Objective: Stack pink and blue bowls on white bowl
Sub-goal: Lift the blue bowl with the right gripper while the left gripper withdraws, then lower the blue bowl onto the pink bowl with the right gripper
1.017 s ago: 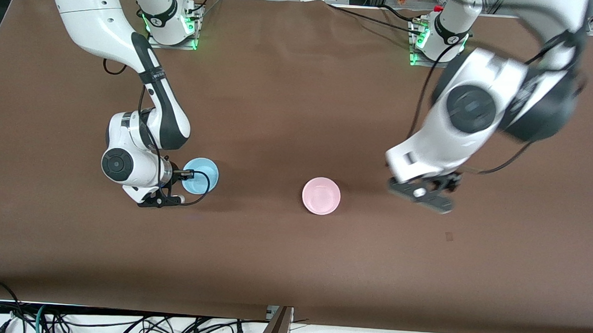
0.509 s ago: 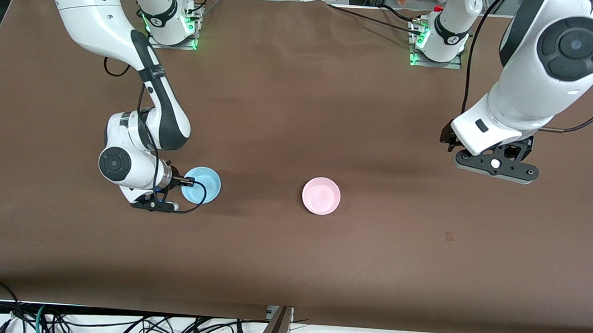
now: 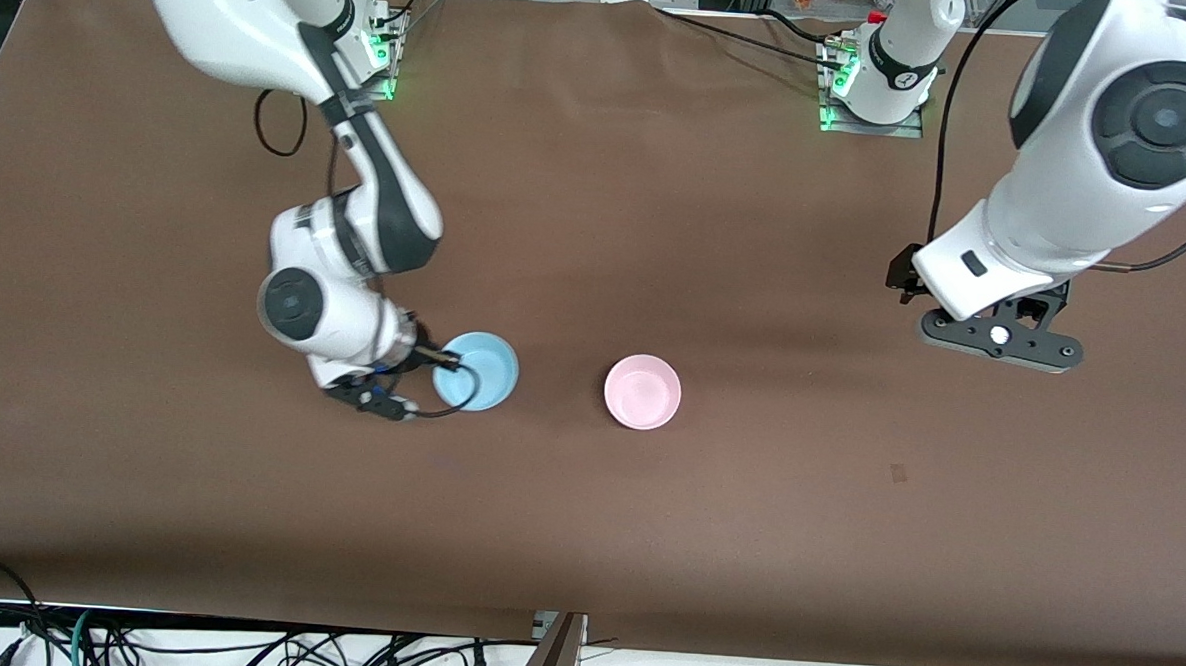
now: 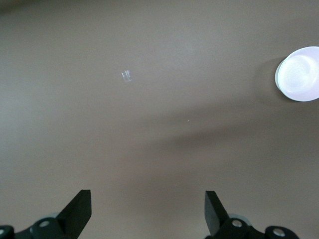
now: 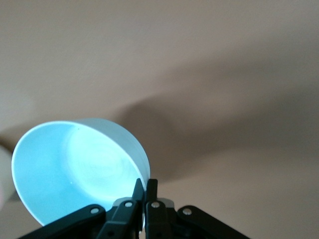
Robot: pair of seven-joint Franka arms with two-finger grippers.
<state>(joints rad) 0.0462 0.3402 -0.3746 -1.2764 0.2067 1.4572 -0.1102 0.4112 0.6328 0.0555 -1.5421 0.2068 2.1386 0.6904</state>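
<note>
Carried along toward the pale pink shallow plastic bowl [image 3: 642, 391] since a second ago, the light sky-blue round plastic bowl [image 3: 478, 370] hangs mouth-up over the brown tabletop [image 3: 584, 533], its rim pinched by the right hand [image 3: 439, 359]. The right wrist view shows those fingers [image 5: 138, 195] clamped on the wall. Toward its own end, the left hand [image 4: 148, 209] has drawn back, spread wide and holding nothing.

Robotics lab — bolted arm bases [image 3: 351, 37], cables [image 3: 239, 648]
</note>
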